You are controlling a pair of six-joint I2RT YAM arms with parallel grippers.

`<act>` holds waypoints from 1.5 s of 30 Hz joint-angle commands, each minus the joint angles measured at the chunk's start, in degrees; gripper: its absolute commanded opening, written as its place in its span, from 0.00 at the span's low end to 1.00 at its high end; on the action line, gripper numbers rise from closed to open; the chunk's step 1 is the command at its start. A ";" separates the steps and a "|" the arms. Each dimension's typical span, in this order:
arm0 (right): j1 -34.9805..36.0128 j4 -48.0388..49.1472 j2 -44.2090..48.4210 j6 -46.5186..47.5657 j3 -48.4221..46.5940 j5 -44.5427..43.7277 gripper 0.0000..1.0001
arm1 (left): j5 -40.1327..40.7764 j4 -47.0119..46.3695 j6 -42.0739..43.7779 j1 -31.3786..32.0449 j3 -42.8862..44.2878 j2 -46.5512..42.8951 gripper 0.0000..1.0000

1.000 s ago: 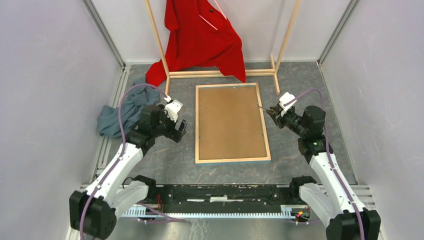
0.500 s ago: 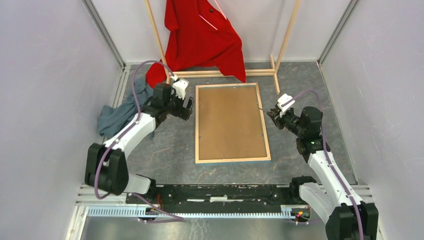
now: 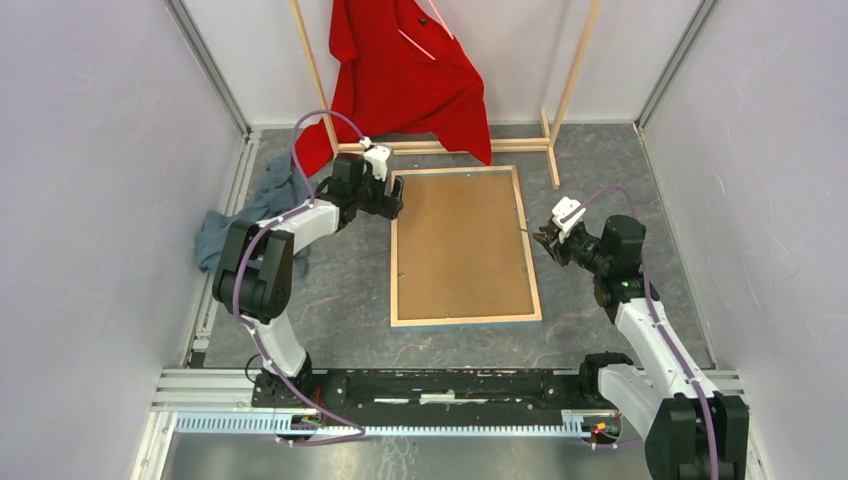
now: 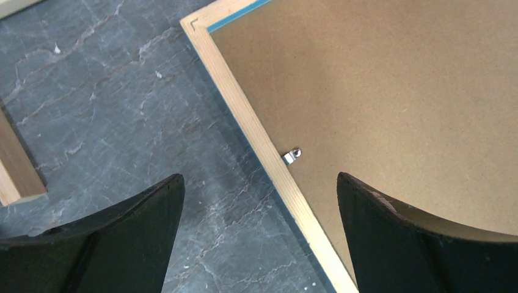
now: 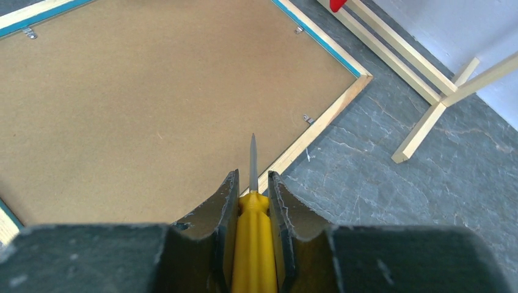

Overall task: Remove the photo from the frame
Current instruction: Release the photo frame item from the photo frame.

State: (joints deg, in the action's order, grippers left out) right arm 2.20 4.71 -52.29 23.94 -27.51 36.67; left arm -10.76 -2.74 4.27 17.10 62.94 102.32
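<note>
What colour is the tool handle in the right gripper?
Yellow handle; best seen in right wrist view.

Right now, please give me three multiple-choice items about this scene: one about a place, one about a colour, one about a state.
1. The left end effector is nearest which frame corner? A far left; B near right; C near left.
2. The screwdriver handle in the right end effector is: A green; B yellow; C black.
3. The frame lies: A photo up; B upright; C backing board up.
Answers: 1 A, the top view shows it there; 2 B, the right wrist view shows yellow; 3 C, only brown board shows.
</note>
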 commanded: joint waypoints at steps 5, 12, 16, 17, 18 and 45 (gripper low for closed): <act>1.09 -0.14 -0.09 0.03 -2.15 -1.63 0.00 | 1.17 -3.25 -3.85 0.56 0.51 -0.02 1.00; 3.78 0.95 -2.71 -7.28 -4.80 -13.63 0.00 | 1.58 -1.48 -11.59 0.53 3.66 4.58 1.00; 7.85 2.08 -4.97 -6.10 -5.84 -18.72 0.00 | 3.14 -4.00 -16.01 0.43 4.24 7.09 0.96; 8.39 1.86 -5.85 -6.10 -6.78 -19.20 0.00 | 3.77 -4.50 -17.08 0.39 4.48 7.56 0.95; 8.66 1.43 -6.99 -6.26 -7.66 -19.26 0.00 | 4.36 -5.05 -18.04 0.24 4.63 8.04 0.93; 9.64 4.49 -19.15 -10.77 -11.75 -24.73 0.00 | -4.23 -13.03 -32.45 -2.43 0.78 12.93 0.43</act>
State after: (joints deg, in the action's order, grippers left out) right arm 11.60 4.75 -71.83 13.52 -40.69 13.26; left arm -13.61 -13.43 -24.97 14.98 64.82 114.72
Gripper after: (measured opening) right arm 0.246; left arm 0.469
